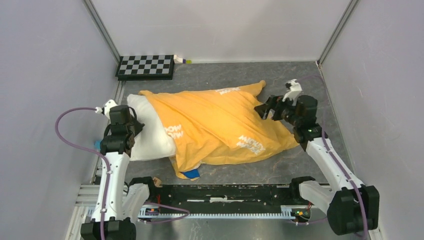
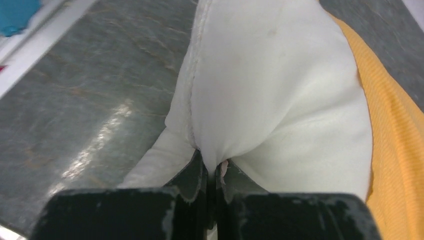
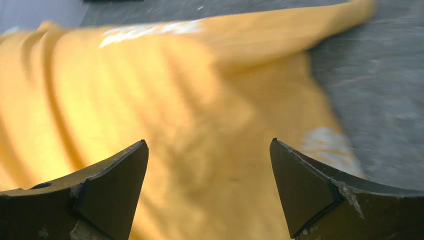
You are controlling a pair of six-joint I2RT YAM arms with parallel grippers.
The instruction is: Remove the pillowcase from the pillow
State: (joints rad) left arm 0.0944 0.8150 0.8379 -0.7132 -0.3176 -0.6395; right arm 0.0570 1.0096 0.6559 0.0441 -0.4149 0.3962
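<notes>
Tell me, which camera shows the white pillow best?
Top external: the pillow shows its whole bare end outside the pillowcase. Left wrist shows only a part pinched in the left pincer; right wrist shows just pillowcase.

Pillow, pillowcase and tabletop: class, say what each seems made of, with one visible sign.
Pillow: smooth matte white cloth, likely woven, over soft filling; stitched seam, bulging puckers.
Pillowcase: thin orange-yellow fabric, possibly knit; fine ribs, loose folds, white print.
Tabletop: hard grey mottled surface, perhaps stone-look laminate; it reflects light.

White-and-black left arm (image 1: 114, 170) and right arm (image 1: 332, 165) trail purple cables (image 1: 62, 125) (black jaws, paint chipped).
</notes>
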